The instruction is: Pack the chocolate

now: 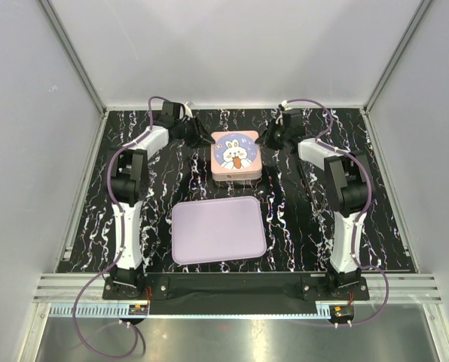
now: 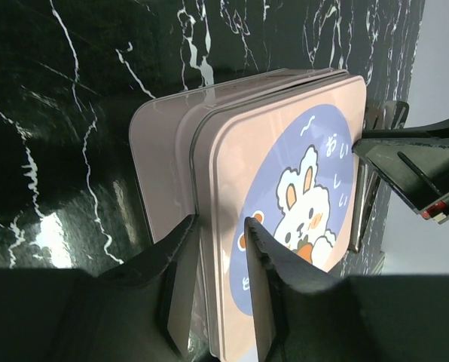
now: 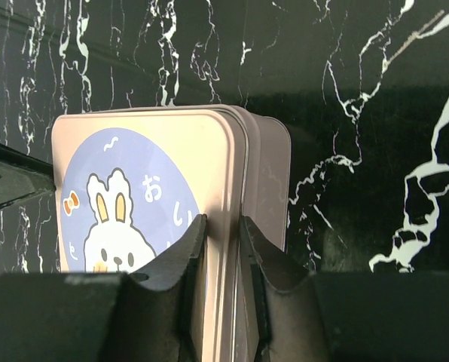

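The tin (image 1: 237,156) sat closed between them. The right pincer (image 3: 221,220) pinched its lid (image 3: 145,147) rim; the left pincer (image 2: 221,220) straddled it, grip unclear. No chocolate showed, so packing looked finished or unstarted.

Pink tin (image 1: 237,157) with white rabbit on blue; lilac tray (image 1: 218,230); black white-veined table (image 1: 300,226)
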